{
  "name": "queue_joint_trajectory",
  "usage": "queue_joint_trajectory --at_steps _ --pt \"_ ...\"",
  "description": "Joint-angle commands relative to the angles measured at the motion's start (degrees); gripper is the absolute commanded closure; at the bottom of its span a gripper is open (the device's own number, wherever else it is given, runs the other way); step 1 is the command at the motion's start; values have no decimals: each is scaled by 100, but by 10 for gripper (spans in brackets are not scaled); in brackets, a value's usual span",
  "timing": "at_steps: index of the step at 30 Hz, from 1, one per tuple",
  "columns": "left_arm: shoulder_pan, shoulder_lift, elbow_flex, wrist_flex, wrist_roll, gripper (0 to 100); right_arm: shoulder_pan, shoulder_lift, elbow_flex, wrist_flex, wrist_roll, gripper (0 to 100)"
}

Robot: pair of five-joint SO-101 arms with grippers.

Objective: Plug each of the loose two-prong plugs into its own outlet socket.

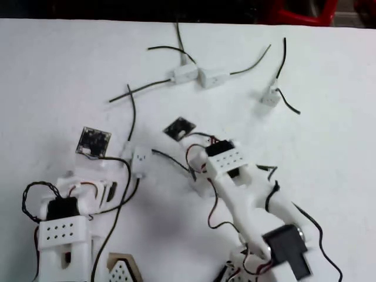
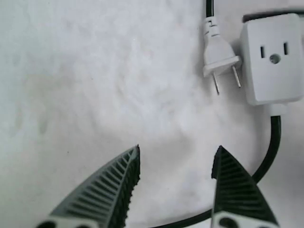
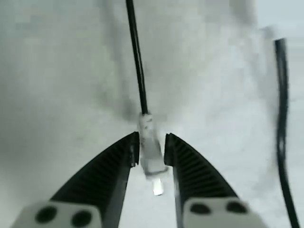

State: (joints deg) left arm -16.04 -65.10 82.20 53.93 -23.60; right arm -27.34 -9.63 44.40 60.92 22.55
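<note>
A white two-prong plug on a black cord lies flat on the table, its prongs beside a white outlet socket. My left gripper is open just short of them, nothing between its fingers. In the high view that outlet sits left of centre, with the left gripper below it. My right gripper is shut on a second white plug, prongs pointing back toward the wrist, black cord leading away. That right gripper is near the table's middle.
Two joined white outlet blocks with black cords lie at the back. Another small white socket piece is at the back right. Two black square boards are mounted on the arms. A black cord runs beside the right gripper.
</note>
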Motion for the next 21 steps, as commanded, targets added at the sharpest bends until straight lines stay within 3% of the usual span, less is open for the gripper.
queue_joint_trajectory --at_steps 1,16,21 --pt "-48 -101 -35 -123 -44 751 -48 198 -290 119 -26 894" --pt "-48 -101 -35 -123 -44 752 22 268 -343 418 624 900" --pt "-48 -101 -35 -123 -44 752 22 268 -343 312 905 978"
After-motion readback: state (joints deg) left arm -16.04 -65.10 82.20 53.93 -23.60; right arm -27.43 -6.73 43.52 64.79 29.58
